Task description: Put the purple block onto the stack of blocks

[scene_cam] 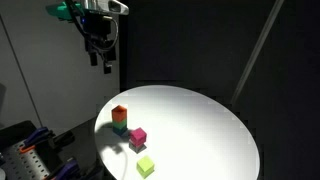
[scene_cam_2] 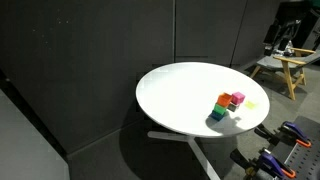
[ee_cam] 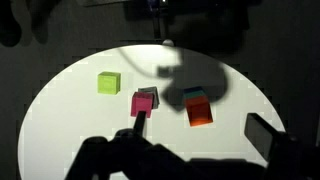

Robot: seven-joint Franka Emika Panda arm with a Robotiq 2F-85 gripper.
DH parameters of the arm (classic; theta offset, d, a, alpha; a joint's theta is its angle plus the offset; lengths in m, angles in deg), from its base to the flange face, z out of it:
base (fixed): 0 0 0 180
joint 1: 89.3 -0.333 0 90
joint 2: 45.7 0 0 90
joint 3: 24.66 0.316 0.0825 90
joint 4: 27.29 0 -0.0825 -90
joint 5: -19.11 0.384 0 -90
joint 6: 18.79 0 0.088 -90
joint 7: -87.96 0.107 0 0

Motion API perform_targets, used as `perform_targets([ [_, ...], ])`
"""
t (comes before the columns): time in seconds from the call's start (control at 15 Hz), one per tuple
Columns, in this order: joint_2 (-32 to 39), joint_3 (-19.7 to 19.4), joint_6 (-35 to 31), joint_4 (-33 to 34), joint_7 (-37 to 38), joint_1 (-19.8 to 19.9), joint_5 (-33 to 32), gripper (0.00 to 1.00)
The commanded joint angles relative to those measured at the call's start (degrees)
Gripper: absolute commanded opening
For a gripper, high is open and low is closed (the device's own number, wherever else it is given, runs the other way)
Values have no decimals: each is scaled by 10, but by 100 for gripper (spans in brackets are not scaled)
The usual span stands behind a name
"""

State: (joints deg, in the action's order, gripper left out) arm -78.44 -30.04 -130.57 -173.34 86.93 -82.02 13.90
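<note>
Dark room, black panel walls all round, and staring at a round white tabletop (scene_cam: pixel 200 130) lit up bright in the middle of it. Spotting the small magenta-purple block (scene_cam: pixel 138 136) sitting flat on a small dark grey one, just beside the short stack of blocks (scene_cam: pixel 120 120) (orange-red cube over a green one), off toward one side of the table rather than the middle. Also noticing a lone yellow-green cube (scene_cam: pixel 146 166) lying a bit further along, apart from both. Checking the wrist view: seeing the purple block (ee_cam: pixel 145 102) lying between the yellow-green cube (ee_cam: pixel 110 83) and the stack (ee_cam: pixel 199 110), with a sliver of bare table showing on the stack side, so apparently not touching. Hanging high up and well apart from all three: the black two-finger gripper (scene_cam: pixel 100 62), fingers spread apart and gripping nothing. Guessing at the handling now: looking light, stiff and hard-edged, probably wood or plastic, so not squashing and not cracking, though maybe slipping a little on those smooth faces if pinched off-centre. Leaning toward taking hold across two opposite flat sides, around mid-height, coming straight down from above and lining the fingers up square with the faces. Preferring the pair of sides not facing the stack, avoiding poking a finger into that narrow gap and nudging the orange-red cube off. Going gentle but firm on the squeeze, nothing fragile here.
</note>
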Motion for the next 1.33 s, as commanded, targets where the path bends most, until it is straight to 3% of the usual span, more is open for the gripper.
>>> perform_targets([
  [0.0, 0, -1, 1, 1, 0, -1, 0, 100],
  [0.47, 4, -3, 1, 4, 0, -1, 1, 100],
  [1.27, 63, -52, -24, 50, -15, 6, 47, 100],
])
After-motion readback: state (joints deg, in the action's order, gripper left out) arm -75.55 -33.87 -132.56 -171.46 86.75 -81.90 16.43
